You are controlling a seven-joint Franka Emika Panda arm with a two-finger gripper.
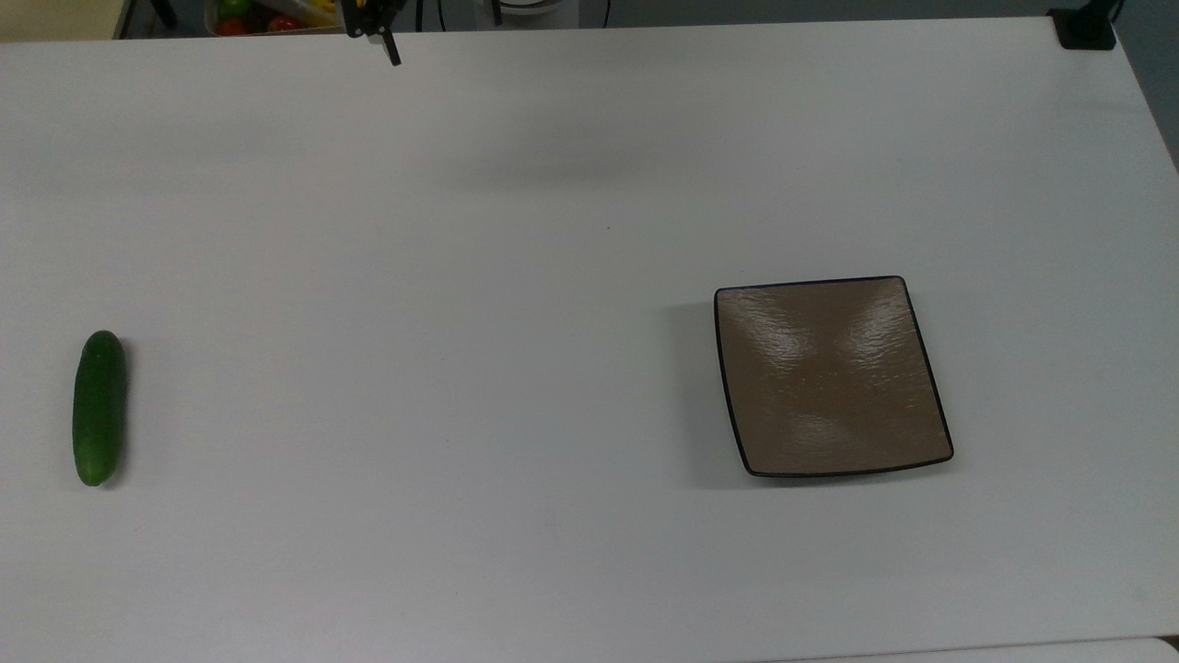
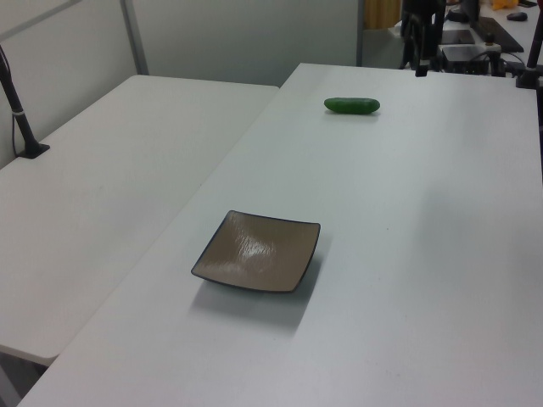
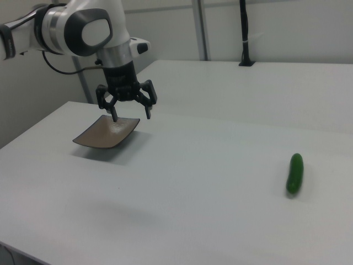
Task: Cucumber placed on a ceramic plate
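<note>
Gripper (image 3: pixel 131 115) hangs in the air above the table (image 3: pixel 182 182) with its fingers spread wide and nothing between them. It is well apart from the cucumber (image 3: pixel 295 173), which lies flat on the table near the right view's right edge.

Step in hand, as judged: the approach — no contact yet, task barely begun. The next move calls for travel across to the cucumber, a descent with the fingers straddling its narrow width, then closing on its middle.

Plate (image 1: pixel 832 376) sits bare on the table, well apart from the cucumber (image 1: pixel 99 408) — at opposite ends in the top view.

View differences: the right view gives the whole claw and its spread; the top view shows only a fingertip at its upper edge, but lays out the plate-to-cucumber spacing plainly.
</note>
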